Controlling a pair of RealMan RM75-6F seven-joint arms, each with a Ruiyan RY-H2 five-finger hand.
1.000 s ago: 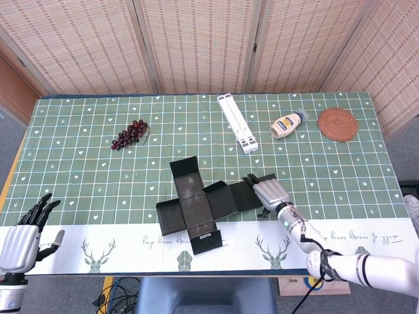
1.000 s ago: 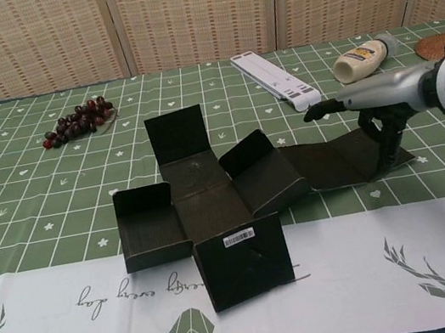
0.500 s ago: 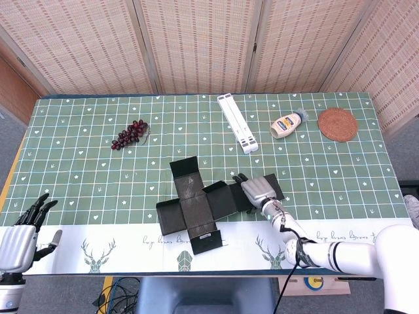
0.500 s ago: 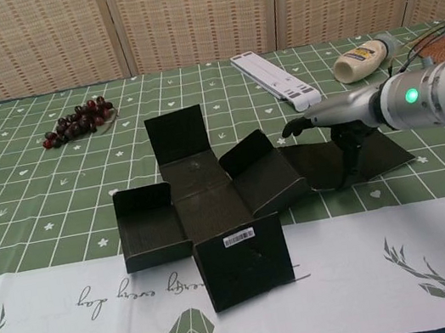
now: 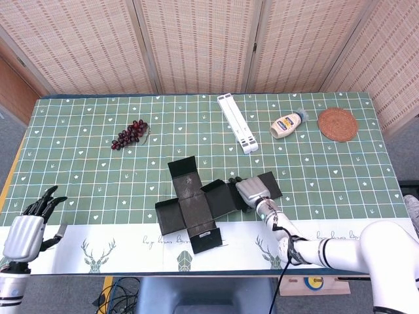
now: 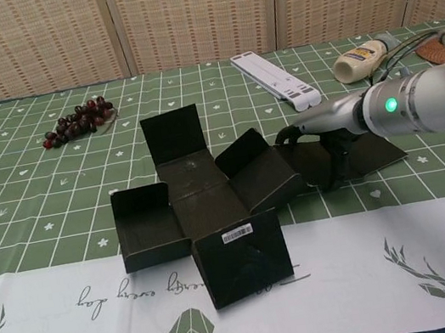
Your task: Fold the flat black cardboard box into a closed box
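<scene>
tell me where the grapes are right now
The grapes lie on the far left part of the table in the head view, beyond and left of the black box and well left of the white stand.

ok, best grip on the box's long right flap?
Probably its free far-right edge, approached from the right. The flap lies flat on the table, hinged at the box side, so lifting that outer edge folds it inward. The right hand already sits over it.

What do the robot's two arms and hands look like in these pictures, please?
Both hands, left hand and right hand, have silver-grey metal backs with black fingers. The right arm is a silver-grey tube carrying a glowing green light and thin black cables.
</scene>
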